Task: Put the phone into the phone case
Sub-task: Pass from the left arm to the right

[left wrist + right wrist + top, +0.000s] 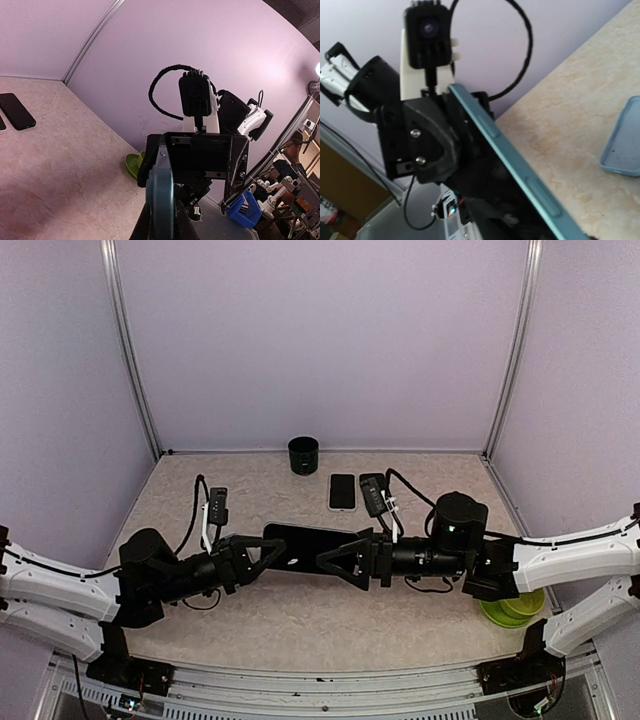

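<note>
- A green bowl (512,608) sits on the table (300,640) at the near right, beside the right arm and well apart from everything else.
- The left gripper (263,556) reaches in from the left at mid-table. Its jaws are clamped on the left end of the phone (303,541). In the left wrist view the phone stands edge-on between this gripper's own fingers, showing a teal rim.
- The right gripper (334,559) reaches in from the right and meets the left one. Its jaws are closing on the phone's right end.
- The phone is a dark slab held by the left gripper, lifted off the table around its middle. The right wrist view shows the teal side with two long buttons running toward the left gripper.
- The case (342,491) lies flat on the table farther back, left of centre. It is apart from the phone and nothing lies in it. In the right wrist view it looks pale blue with a rounded corner.
- A black cup (303,455) stands upright against the far wall, farther back than the case and to its right.
</note>
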Controlling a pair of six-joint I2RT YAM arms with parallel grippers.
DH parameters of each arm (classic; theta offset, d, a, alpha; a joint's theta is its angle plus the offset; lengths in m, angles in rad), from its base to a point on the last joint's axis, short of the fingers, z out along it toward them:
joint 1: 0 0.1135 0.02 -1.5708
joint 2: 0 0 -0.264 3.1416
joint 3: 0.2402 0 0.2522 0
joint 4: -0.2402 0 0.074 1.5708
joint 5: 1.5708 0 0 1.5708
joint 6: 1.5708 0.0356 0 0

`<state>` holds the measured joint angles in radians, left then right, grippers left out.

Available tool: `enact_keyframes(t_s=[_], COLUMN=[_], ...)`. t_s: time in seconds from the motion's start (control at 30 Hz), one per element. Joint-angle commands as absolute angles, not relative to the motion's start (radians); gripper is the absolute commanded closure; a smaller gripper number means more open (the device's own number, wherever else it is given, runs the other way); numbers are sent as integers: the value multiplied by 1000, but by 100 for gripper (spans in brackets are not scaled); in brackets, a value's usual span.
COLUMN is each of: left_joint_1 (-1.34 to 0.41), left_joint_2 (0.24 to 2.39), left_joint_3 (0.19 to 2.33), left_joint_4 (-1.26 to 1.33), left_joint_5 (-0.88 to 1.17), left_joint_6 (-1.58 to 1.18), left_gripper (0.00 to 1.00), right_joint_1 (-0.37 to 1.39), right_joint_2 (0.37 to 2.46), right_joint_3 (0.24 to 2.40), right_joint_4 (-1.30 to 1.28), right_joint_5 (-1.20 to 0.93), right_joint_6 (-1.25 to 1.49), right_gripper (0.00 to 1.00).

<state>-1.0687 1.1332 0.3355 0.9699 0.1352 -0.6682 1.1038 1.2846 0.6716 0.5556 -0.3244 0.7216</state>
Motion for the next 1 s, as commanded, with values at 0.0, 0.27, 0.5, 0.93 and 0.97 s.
enact_keyframes(t_s=[0.0,0.27,0.5,0.93,0.97], left_joint_1=[-1075,-1075,-1075,-1075,-1074], left_joint_2=[1145,1153,1171,1157,1158], left_joint_3=[367,369,368,370,372], left_joint_4=[1075,1074,1072,1022,1020], left_joint_5=[140,129,123,83,82], left_joint_6=[-678,-680,-689,-683,-684], left_gripper=[100,100,100,100,100], right_joint_1=[1098,1099,1098,1099,1099], right_joint_2=[1307,1337,1345,1327,1327], right_joint_3=[690,692,701,699,701], right_joint_4=[626,656,661,673,677], right_joint_5=[-395,-430,-448,-464,-469], right_joint_6=[731,743,740,717,716], right_gripper=[16,20,26,69,73])
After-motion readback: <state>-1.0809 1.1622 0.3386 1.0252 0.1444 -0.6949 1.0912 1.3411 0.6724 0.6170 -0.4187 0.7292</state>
